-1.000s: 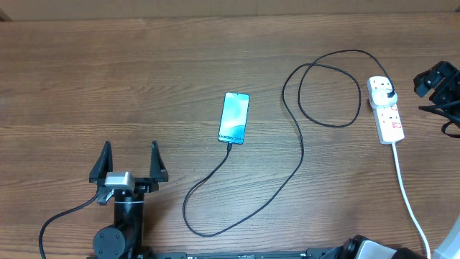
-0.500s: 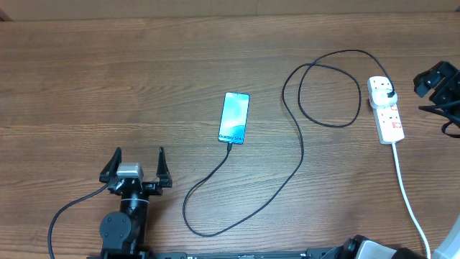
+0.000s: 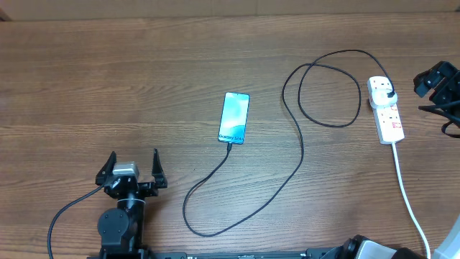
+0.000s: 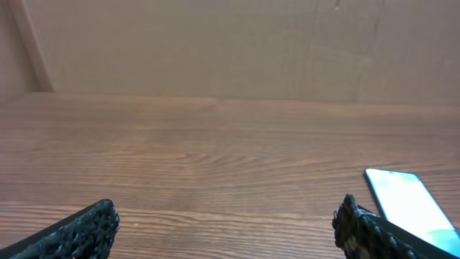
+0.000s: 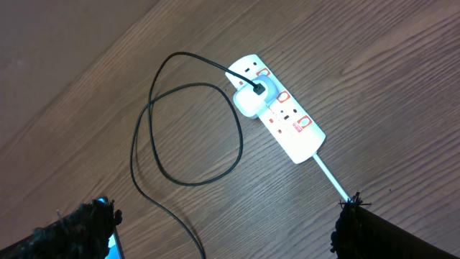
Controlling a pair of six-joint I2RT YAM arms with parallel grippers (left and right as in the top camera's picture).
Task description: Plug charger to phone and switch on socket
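The left gripper (image 3: 132, 157) stands low over the wooden table (image 3: 144, 65) with its two black fingers spread wide and nothing between them; it is released and touches none of the task's things. Ahead of it and off to its right lies the phone (image 3: 234, 117), flat on the wood with its cyan screen lit and facing up. In the left wrist view the phone shows just beyond the right fingertip. The charger (image 3: 300, 155) has its small connector tip at the phone's near short edge, the end closest to this gripper, and appears seated there. From that end the thin black cable drops back toward the robot in a loop to the right of the left gripper, then climbs away across the table, curls into a round loop and ends at a plug (image 5: 249, 101) set in the middle of the socket (image 3: 388, 115). The socket is a white strip with red switches, well apart from the left gripper. Its white cord (image 3: 406, 194) runs back toward the robot's side of the table. Whether a switch is pressed on cannot be told. The right gripper (image 5: 224, 216) hangs above and beside the socket, fingers spread wide and empty. In its wrist view the strip lies ahead, nearer the right finger.
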